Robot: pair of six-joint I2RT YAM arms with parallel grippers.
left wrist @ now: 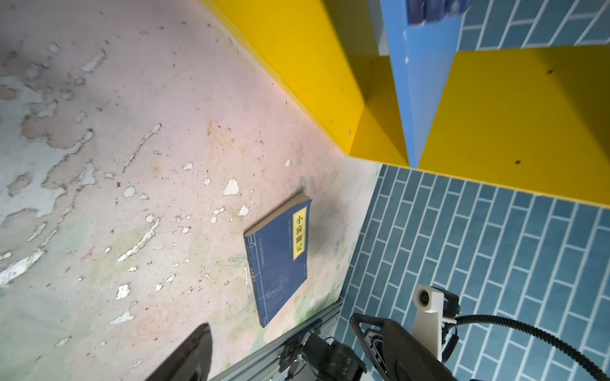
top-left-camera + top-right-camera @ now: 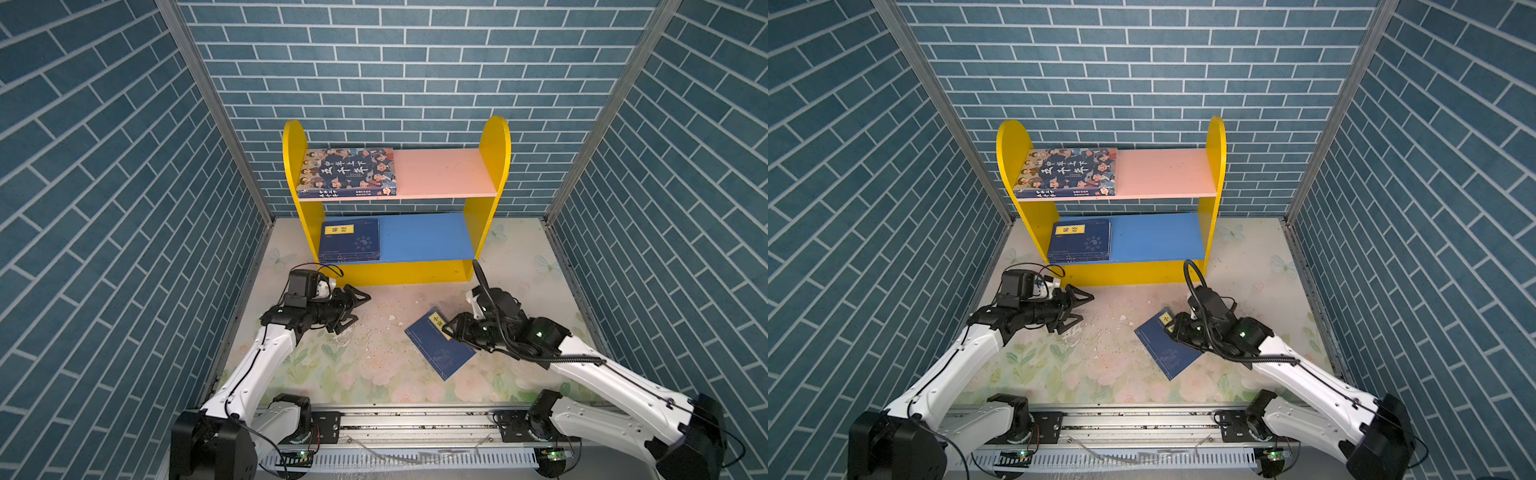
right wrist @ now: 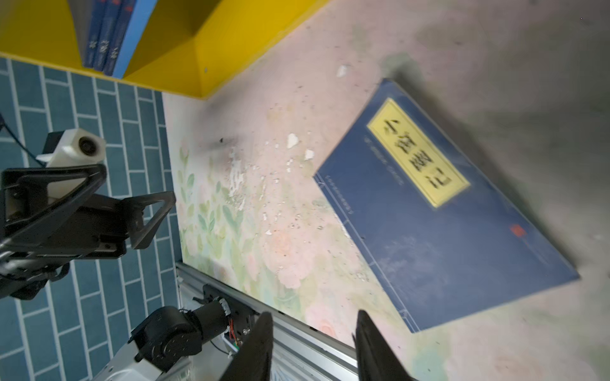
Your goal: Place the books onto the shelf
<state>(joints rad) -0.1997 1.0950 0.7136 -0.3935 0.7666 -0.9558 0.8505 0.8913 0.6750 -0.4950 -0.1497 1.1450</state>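
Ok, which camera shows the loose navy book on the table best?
Left wrist: the navy book shows whole and sharp, title readable. Right wrist is closer but blurred. In both top views the right pincer covers one corner.

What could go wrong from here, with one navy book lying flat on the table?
1. The navy book lies flat on the table; the part-open right gripper well above it may just push it or catch only the cover.
2. Carried toward the stack on the blue board, it could hit the pink board above.
3. The open left gripper hovers in front of that side of the shelf, in the likely path.
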